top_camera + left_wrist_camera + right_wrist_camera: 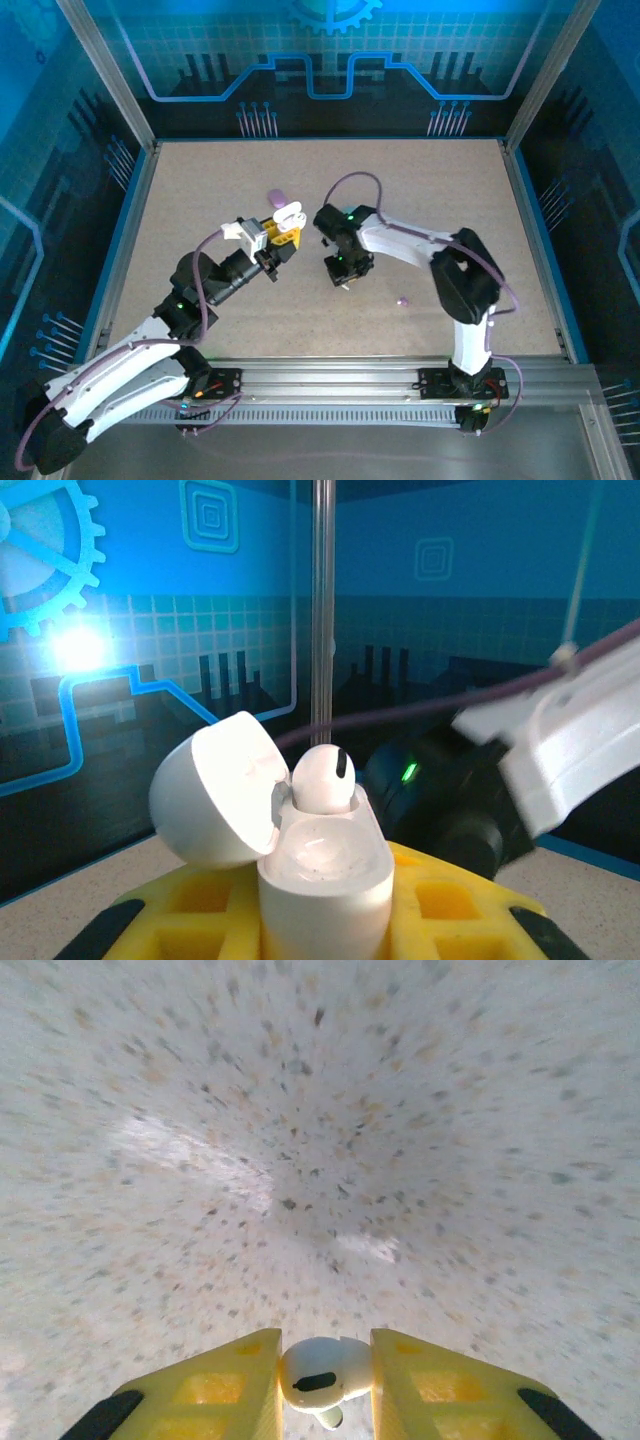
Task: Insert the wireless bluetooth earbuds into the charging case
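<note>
Blue-lit panel walls close in a speckled beige table (420,200). Above it the left pincer (278,240) is pressed onto a white case (290,218) and holds it upright, with the lid (215,790) swung open to that pincer's left. One seated earbud (322,778) stands in the far socket, away from the left pincer's wrist. The near socket (322,848) is empty.

The right pincer (340,280) hangs nose-down over bare table, with the case off to its left, near but apart. Between its yellow fingers (225,1385) it pinches a second white earbud (318,1375), lying crosswise, with the stem apparently pointing back toward the wrist. A purple oval piece lies on the table beyond the left pincer's tips and plays no part in this step.

The step in hand looks like carrying the pinched bud to the empty socket. To do it well:
- Turn the right wrist so the stem points down into the socket.
- Come in from the side opposite the lid, on the near side of the seated earbud, so neither gets knocked.
- Lower straight, and spread the fingers only once the bud has settled.
- Keep the left pincer steady throughout.

The hold on such a small, smooth piece is probably slight, so any sideways scrape against the case rim could twist it loose.
</note>
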Available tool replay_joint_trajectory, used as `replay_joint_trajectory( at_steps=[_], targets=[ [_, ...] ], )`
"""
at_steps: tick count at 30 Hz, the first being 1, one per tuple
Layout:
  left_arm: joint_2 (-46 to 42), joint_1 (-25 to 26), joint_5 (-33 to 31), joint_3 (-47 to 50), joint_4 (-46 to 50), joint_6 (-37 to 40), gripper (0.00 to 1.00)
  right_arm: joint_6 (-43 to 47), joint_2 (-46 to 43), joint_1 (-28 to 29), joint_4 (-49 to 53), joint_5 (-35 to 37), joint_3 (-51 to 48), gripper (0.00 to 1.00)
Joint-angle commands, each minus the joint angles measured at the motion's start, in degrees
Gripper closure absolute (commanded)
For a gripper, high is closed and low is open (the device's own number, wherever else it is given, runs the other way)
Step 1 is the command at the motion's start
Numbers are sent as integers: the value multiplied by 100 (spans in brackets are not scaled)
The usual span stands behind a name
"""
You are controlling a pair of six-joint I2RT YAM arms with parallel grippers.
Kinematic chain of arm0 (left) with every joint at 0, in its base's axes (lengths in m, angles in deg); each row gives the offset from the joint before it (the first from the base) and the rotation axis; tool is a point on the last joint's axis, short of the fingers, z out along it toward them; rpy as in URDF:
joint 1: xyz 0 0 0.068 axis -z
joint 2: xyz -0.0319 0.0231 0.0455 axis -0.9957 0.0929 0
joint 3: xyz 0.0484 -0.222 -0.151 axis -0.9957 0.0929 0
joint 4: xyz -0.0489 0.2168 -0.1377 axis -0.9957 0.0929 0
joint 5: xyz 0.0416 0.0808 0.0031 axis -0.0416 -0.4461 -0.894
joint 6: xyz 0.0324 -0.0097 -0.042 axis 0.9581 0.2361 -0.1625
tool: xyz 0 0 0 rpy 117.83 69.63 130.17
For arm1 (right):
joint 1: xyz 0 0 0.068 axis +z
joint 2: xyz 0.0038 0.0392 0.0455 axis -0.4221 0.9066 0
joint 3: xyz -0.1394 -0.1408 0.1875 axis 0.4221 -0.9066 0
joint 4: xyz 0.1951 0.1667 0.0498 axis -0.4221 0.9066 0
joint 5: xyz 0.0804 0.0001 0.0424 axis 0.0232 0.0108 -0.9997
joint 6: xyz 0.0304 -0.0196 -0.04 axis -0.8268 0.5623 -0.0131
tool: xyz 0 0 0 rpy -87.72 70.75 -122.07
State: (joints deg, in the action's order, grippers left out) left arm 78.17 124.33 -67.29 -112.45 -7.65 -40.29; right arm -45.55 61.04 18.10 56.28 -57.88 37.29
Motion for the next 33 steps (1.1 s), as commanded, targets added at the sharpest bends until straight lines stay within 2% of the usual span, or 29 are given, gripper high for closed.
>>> replay_joint_trajectory(
  at_steps=[1,7,14,23,33],
  targets=[
    [110,33,-241,-64,-288,-157,78,-153,-833,-144,-184,153,-37,73],
    [594,36,-222,26,-702,-356,78,-223,-2184,-240,-625,448,-38,73],
    [1561,210,-247,120,-1938,-435,80,-400,-3437,-222,-1648,433,-52,72],
    [2697,667,-866,-36,-3025,-160,80,-516,-3749,17,-2156,349,-9,72],
    [3172,934,-1270,-292,-3454,-107,80,-618,-3613,170,-2350,345,-138,71]
  ],
)
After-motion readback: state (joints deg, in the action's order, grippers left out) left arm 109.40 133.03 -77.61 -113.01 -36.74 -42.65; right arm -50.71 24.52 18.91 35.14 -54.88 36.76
